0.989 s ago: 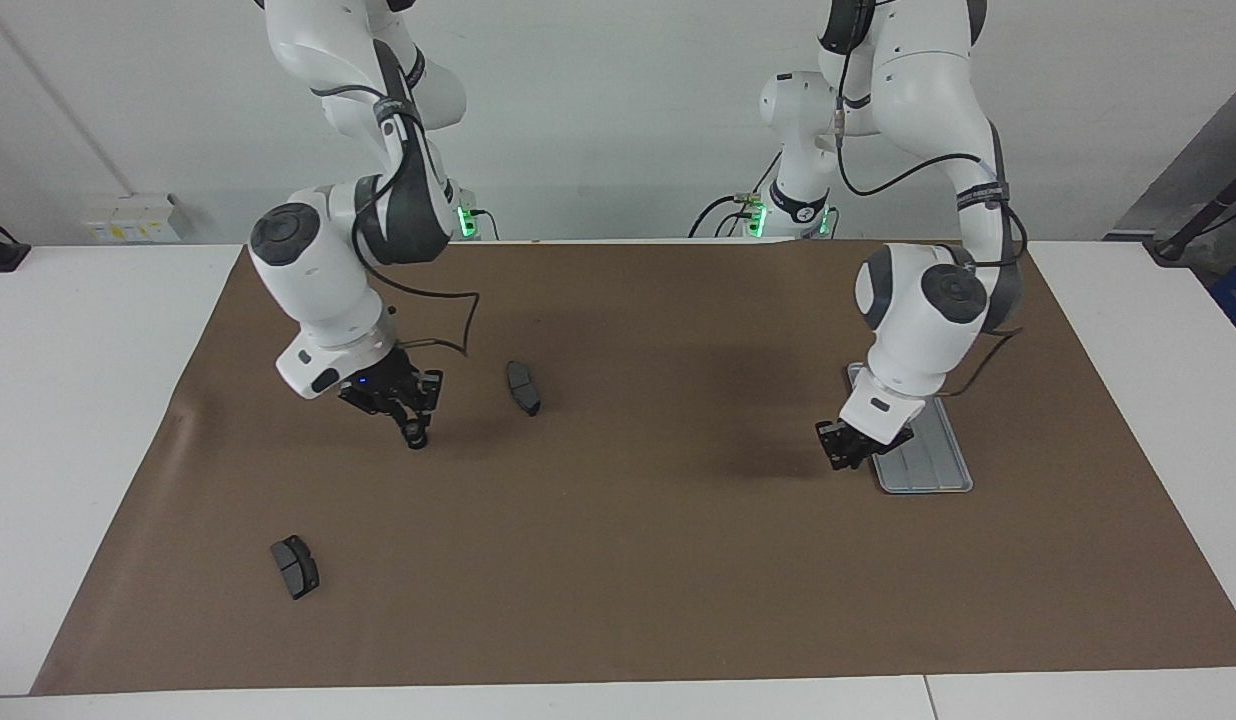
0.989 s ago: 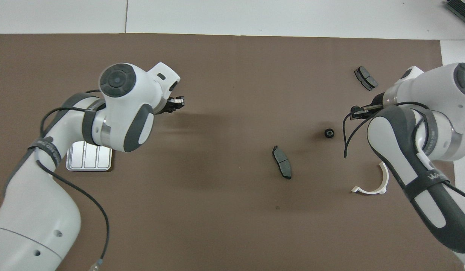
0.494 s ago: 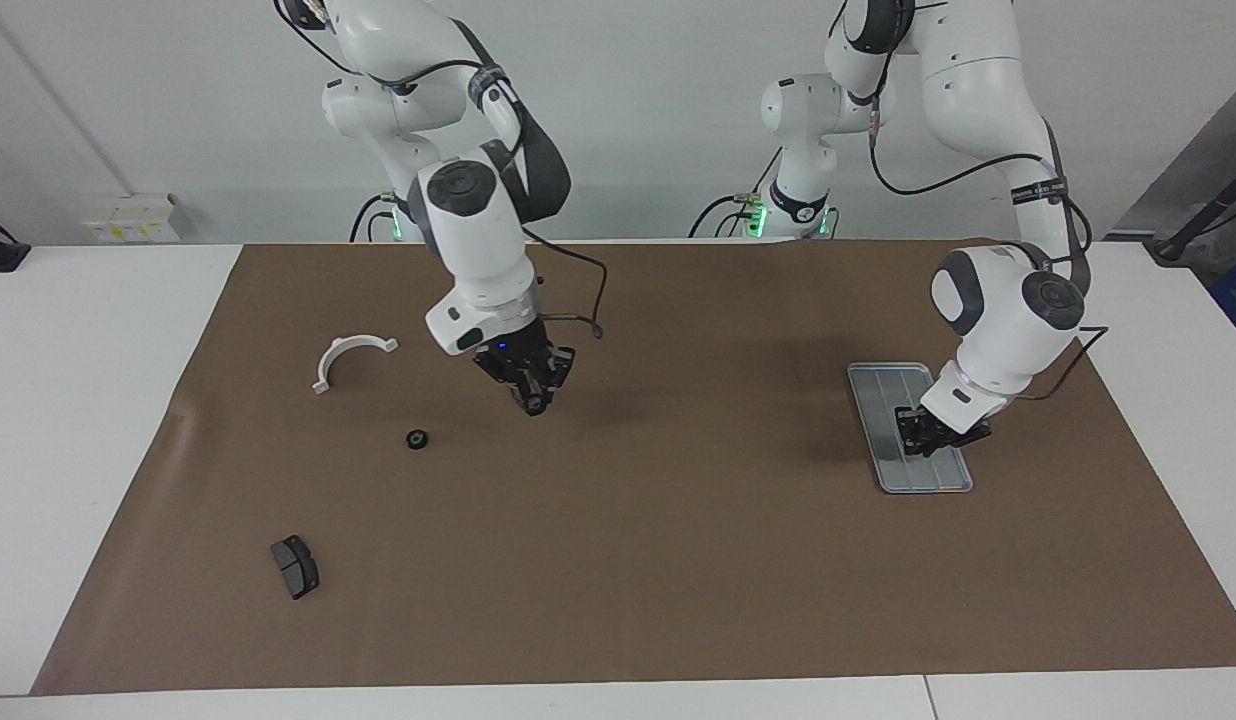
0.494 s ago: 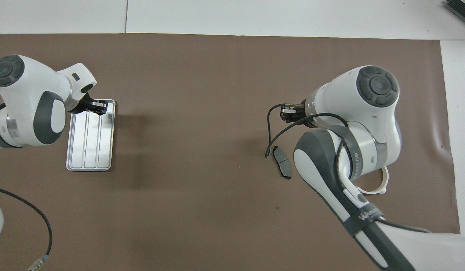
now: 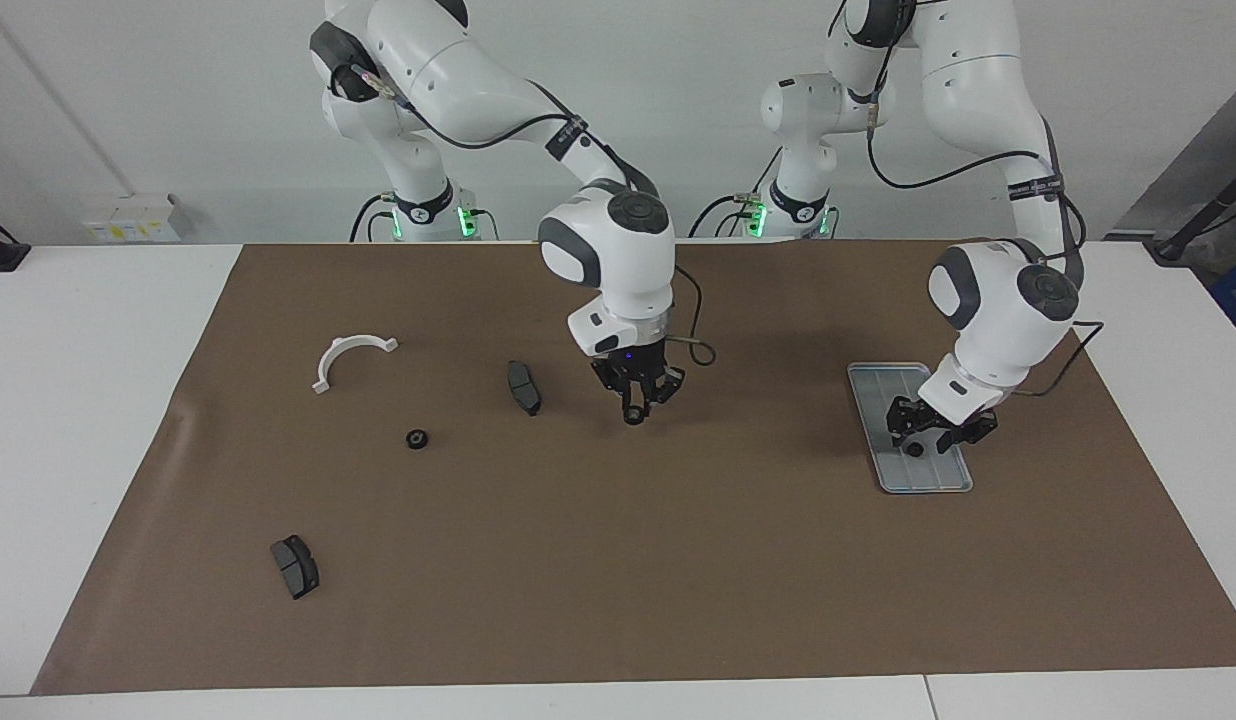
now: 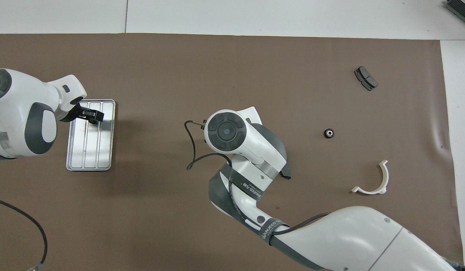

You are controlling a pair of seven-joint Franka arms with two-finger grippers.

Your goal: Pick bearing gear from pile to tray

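Clock directions are read from my bases, with twelve o'clock pointing away from me.

1. My left end effector point(image 5: 936, 432) hangs low over the tray point(image 5: 924, 488) at nine o'clock on the desk, fingers spread. A bearing gear point(image 5: 915, 448) lies beneath them at the tray's twelve o'clock end. If I lift off at a slant, a finger could clip the gear and flick it over the low rim.
2. The gear is round. Nudged onto its edge, it could roll along the tray's lengthwise ribs, and the tray itself may skid on the brown mat.
3. My right end effector point(image 5: 633, 410) hovers over bare mat at the desk's centre, fingertips closed. I cannot tell whether a gear sits between them. If one does, the pinch on so small a part is slight, and a quick swing toward nine o'clock could drop it.
4. A second gear point(image 5: 415, 439) waits at three o'clock, well apart from a brake pad point(image 5: 523, 387) and the white bracket point(image 5: 350, 357). A descent that lands off centre would push it away instead of catching it.
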